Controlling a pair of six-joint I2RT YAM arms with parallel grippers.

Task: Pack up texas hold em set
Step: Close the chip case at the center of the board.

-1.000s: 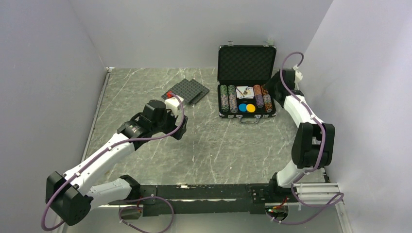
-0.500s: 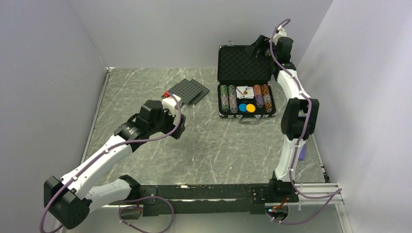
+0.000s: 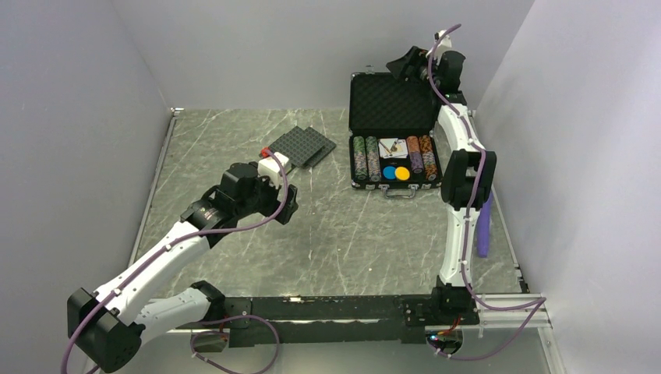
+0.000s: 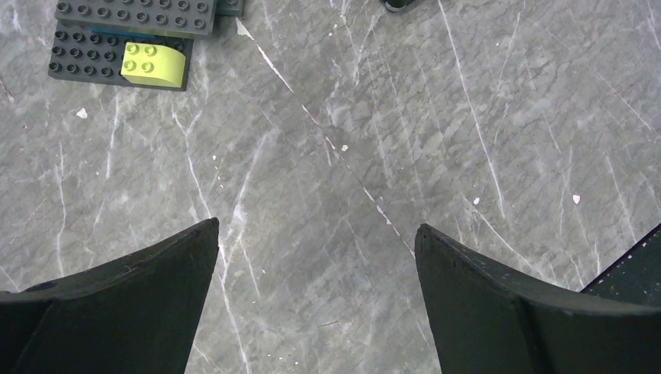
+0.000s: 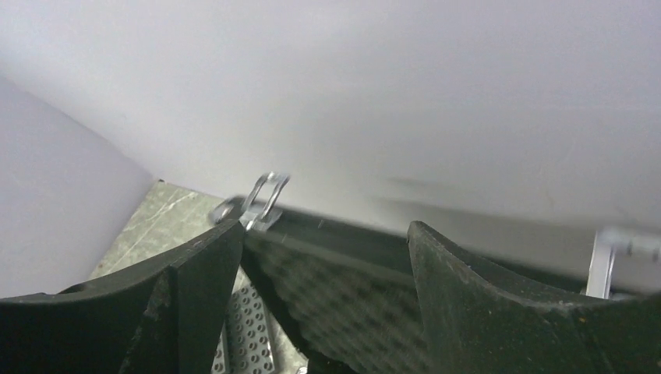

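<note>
Lifts right gripper [image 3: 397, 66] from beside case [image 3: 397, 185] to far edge of lid [image 3: 394, 101], jaws apart, likely to fold it over chips [image 3: 366, 160]; holds left gripper [image 4: 316, 226] spread, idle.

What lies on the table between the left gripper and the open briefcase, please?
In the left wrist view, only bare marble tabletop runs from the left gripper to the briefcase; the studded plates sit aside.
</note>
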